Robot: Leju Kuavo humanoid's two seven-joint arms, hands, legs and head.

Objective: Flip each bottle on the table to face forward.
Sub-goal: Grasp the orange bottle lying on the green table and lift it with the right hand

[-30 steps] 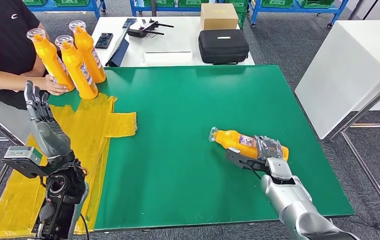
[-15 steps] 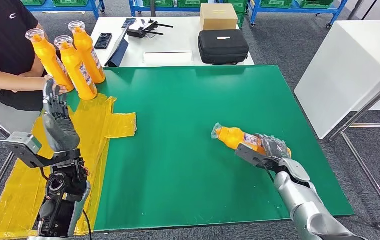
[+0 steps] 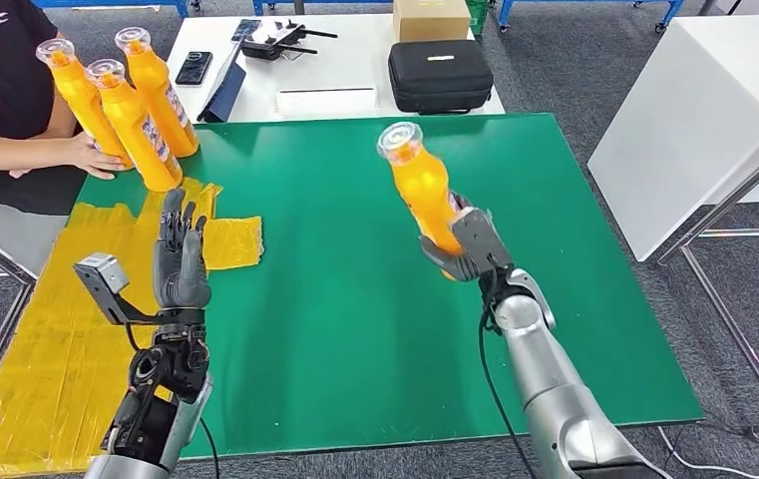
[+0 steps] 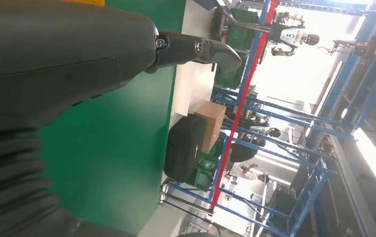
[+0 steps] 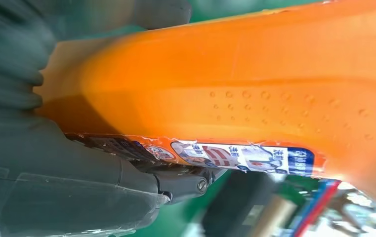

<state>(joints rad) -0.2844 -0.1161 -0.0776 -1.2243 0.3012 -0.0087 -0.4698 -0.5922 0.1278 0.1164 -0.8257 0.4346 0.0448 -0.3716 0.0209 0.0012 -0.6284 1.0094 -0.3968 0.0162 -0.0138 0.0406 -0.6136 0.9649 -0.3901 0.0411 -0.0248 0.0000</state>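
Right arm extended forward over the table; right hand (image 3: 465,247) is raised, its fingers (image 3: 473,232) wrapped around the lower body of the orange bottle (image 3: 422,190), which is held upright. Left arm bent upward; left hand (image 3: 181,261) is held vertical, empty, fingers extended and slightly apart.

Right hand (image 3: 468,249) holds a bottle (image 3: 423,190) upright above the worktop (image 3: 355,299), right of centre, cap end up. Left hand (image 3: 181,261) raised over worktop's left edge, beside the plastic sheet (image 3: 46,339) draped there. Three bottles (image 3: 121,100) stand at far-left corner, a person's hand (image 3: 91,157) touching them. Behind the worktop: second table (image 3: 335,75) carrying a case (image 3: 440,75), a box (image 3: 430,18) behind it, a phone (image 3: 193,67) to the left.
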